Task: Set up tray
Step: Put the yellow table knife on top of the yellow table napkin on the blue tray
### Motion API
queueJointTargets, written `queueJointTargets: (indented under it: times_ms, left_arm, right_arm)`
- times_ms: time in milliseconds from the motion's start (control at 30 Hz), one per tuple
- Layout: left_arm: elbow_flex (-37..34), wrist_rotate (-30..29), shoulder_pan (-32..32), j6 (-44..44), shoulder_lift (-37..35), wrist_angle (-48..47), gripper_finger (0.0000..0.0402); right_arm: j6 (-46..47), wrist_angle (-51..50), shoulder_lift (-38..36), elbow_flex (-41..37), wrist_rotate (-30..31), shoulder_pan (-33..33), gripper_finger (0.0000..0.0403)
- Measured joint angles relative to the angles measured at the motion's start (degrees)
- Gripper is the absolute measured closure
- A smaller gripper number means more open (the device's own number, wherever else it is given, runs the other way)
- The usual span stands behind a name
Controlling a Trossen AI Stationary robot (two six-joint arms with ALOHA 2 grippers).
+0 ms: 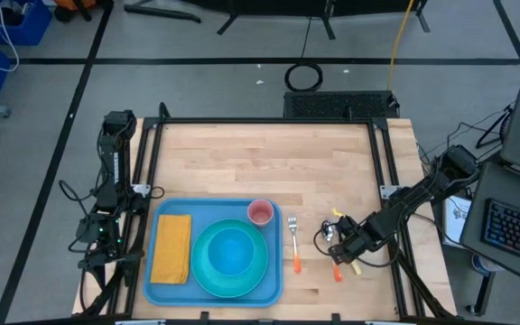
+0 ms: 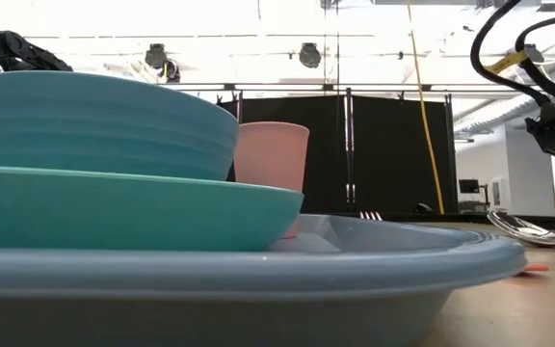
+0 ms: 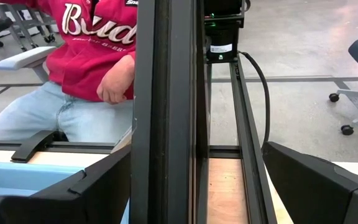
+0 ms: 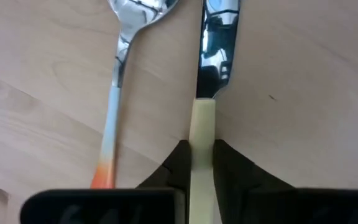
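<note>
We see the wooden table [image 1: 269,162] first, framed by dark rails, and on its near left part the light-blue tray [image 1: 213,291], lying flat by the near edge. On the tray a round teal plate [image 1: 208,280] fills the middle and right, with a blue bowl [image 1: 231,251] seated in it. A yellow napkin [image 1: 171,246] lies along the tray's left side, and a small pink cup [image 1: 260,212] stands in the far right corner, just beside the plate. From table height we find the bowl stacked in the plate and the cup upright behind them.

Just right of the tray, on bare wood, lies a fork [image 1: 293,242] with an orange handle. Farther right we see the right gripper [image 1: 345,246] down at the table over two more pieces of cutlery. Its wrist camera shows us a spoon [image 4: 120,68] with a white-to-orange handle lying beside a knife [image 4: 215,43], and the two dark fingers [image 4: 176,165] clenched on either side of the knife's pale yellow handle.

The left gripper [image 3: 185,186] waits off the table's left edge, its fingers spread wide and grasping nothing. Beyond it we see a seated person [image 3: 86,68] in a red top and jeans.
</note>
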Motion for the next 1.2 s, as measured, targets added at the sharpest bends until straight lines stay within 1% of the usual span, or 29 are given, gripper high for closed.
queueJointTargets:
  times_ms: [100, 200, 400, 533, 600, 700, 800, 933, 1200]
  left_arm:
    - [0.0, 0.0, 0.0, 0.0, 0.0, 0.0, 0.0050]
    - [0.0, 0.0, 0.0, 0.0, 0.0, 0.0, 0.0050]
    - [0.0, 0.0, 0.0, 0.0, 0.0, 0.0, 0.0050]
    - [0.0, 0.0, 0.0, 0.0, 0.0, 0.0, 0.0050]
    - [0.0, 0.0, 0.0, 0.0, 0.0, 0.0, 0.0050]
    - [0.0, 0.0, 0.0, 0.0, 0.0, 0.0, 0.0050]
    - [0.0, 0.0, 0.0, 0.0, 0.0, 0.0, 0.0050]
    - [0.0, 0.0, 0.0, 0.0, 0.0, 0.0, 0.0050]
    - [0.0, 0.0, 0.0, 0.0, 0.0, 0.0, 0.0050]
  right_arm:
    - [0.1, 0.6, -0.2, 0.0, 0.2, 0.0, 0.0373]
    - [0.2, 1.5, -1.7, -0.2, 2.0, 0.1, 0.0373]
    - [0.3, 1.4, -6.8, -0.4, 10.9, 0.3, 0.0373]
    - [0.0, 1.7, -9.3, -0.3, 12.0, 0.6, 0.0373]
    - [0.0, 1.8, -10.0, -0.3, 13.3, 0.8, 0.0373]
    - [-0.5, 2.4, -10.5, -0.3, 13.6, 0.8, 0.0373]
    - [-2.1, 6.2, -10.6, -0.3, 14.9, 0.8, 0.0373]
    - [-5.7, 14.0, -10.6, -0.2, 18.0, 0.8, 0.0373]
    - [-16.5, 28.4, -10.7, -0.2, 25.3, -0.4, 0.0373]
